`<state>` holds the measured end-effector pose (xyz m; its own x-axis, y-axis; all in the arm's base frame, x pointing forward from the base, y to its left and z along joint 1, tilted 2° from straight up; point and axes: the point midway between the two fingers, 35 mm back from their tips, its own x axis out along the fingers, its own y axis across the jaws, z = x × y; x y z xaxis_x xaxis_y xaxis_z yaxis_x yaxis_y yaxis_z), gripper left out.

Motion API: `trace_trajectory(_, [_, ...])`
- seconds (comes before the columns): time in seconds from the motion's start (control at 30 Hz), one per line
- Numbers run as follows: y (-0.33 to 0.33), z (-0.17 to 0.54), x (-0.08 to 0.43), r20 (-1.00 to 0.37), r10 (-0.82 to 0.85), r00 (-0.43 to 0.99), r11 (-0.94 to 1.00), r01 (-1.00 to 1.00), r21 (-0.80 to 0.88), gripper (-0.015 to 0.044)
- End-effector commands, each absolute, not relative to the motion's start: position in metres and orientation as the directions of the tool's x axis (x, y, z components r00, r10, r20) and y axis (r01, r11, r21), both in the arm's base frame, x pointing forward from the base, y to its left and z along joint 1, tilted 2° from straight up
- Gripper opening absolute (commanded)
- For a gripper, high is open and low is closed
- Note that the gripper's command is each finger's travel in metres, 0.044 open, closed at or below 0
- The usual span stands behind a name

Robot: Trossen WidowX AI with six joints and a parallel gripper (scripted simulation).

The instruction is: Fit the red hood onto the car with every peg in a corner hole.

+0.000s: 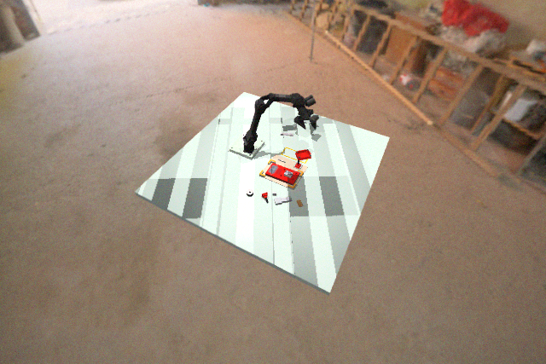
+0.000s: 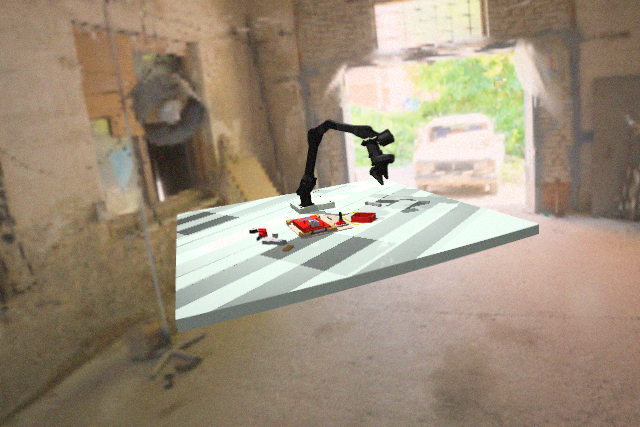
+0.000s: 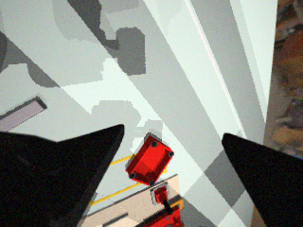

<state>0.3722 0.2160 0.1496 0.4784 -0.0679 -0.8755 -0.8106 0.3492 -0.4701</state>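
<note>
The red hood point(image 1: 303, 154) point(image 2: 363, 217) point(image 3: 151, 161) lies on the table beyond the jig's end, turned at an angle. Its hollow side seems to face up, with a dark hole at each corner. The red chassis point(image 1: 275, 173) point(image 2: 316, 229) point(image 3: 166, 219) sits in the pale wooden jig point(image 1: 288, 160) point(image 3: 111, 208). The grey engine block point(image 1: 288, 173) point(image 2: 313, 223) is on its deck. The pegs are too small to make out. My gripper point(image 1: 308, 128) point(image 2: 384, 180) point(image 3: 171, 132) is open and empty, pointing down, well above the table and off to the hood's far side.
A small red piece with a black stalk point(image 1: 298, 164) point(image 2: 340, 220) point(image 3: 161, 195) stands between hood and chassis. A yellow outline point(image 1: 288, 148) lies beside the hood. A pale bar point(image 1: 287, 134) point(image 2: 373, 203) point(image 3: 21, 113) lies farther back. A wheel point(image 1: 249, 193), grey part point(image 1: 282, 200) and brown piece point(image 1: 299, 203) lie before the jig.
</note>
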Motion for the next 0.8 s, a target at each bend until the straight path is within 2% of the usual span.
trace_trajectory(0.0, [0.183, 0.131, 0.378, -0.93, -0.089, 0.357, 0.482, -0.802, -0.354, 0.044])
trace_trajectory(0.37, [0.088, 0.102, 0.374, -1.0, -0.019, 0.014, 0.84, -0.542, -0.023, 0.044])
trace_trajectory(0.77, [0.086, 0.099, 0.376, -1.0, -0.016, 0.009, 0.844, -0.535, -0.018, 0.044])
